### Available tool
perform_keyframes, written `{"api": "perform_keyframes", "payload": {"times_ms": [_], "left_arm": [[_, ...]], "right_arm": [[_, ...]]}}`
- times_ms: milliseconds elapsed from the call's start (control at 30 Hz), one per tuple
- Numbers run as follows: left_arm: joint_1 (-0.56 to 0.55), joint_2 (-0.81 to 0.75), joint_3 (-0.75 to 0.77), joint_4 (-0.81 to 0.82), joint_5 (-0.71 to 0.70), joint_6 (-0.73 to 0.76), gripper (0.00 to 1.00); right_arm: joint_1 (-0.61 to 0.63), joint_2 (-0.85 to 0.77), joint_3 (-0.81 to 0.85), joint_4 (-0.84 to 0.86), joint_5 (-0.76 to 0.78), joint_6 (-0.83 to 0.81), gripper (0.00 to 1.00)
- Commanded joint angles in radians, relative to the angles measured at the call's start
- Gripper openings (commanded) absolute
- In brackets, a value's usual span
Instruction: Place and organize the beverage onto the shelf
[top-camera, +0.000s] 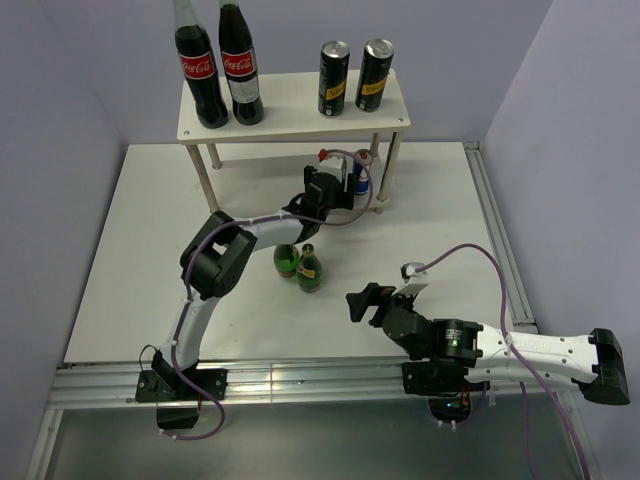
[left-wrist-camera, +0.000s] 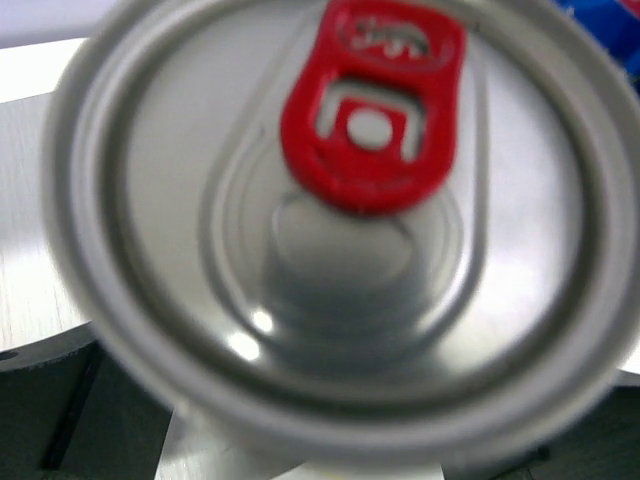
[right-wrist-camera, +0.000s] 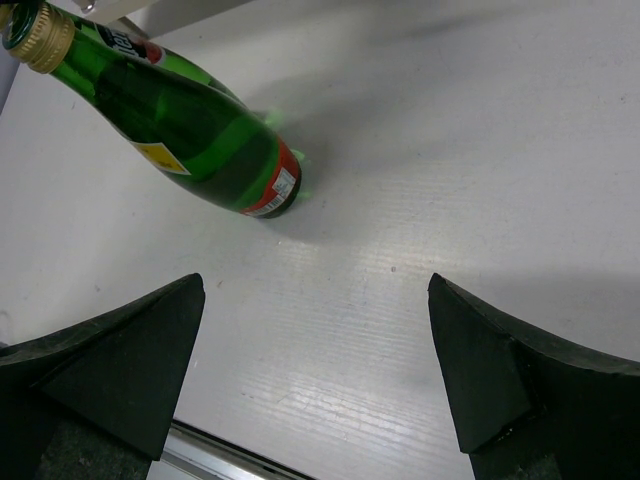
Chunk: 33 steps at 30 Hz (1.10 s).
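Top external shows my left end effector (top-camera: 338, 188) under the shelf's (top-camera: 290, 118) top board, at 1 blue-and-silver can (top-camera: 352, 185). I cannot tell its grip. My right end effector (right-wrist-camera: 315, 290) gapes wide above the desk (right-wrist-camera: 450, 150), near 2 green bottles (top-camera: 309, 270). 2 black cans (top-camera: 334, 78) stand on top.

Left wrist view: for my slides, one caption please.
Slightly blurred close-up: a silver can top with a red pull tab fills the frame.
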Motion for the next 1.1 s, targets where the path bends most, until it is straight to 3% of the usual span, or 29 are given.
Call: {"api": "perform_keyframes", "payload": {"times_ms": [0,433,800,1067], "left_arm": [[-0.019,-0.044,-0.034,0.041,-0.004,0.008,0.91],[-0.021,-0.250,-0.207,0.036,0.031,0.039,0.92],[-0.021,-0.384,-0.267,-0.005,0.022,0.071,0.91],[-0.024,-0.692,-0.354,-0.092,-0.052,0.093,0.91]], "right_arm": [[0.008,-0.004,-0.017,0.019,0.030,0.002,1.00],[0.008,0.012,-0.015,0.029,0.030,-0.003,1.00],[0.008,0.023,-0.009,0.021,0.034,0.005,1.00],[0.008,0.034,-0.007,0.027,0.036,0.003,1.00]]}}
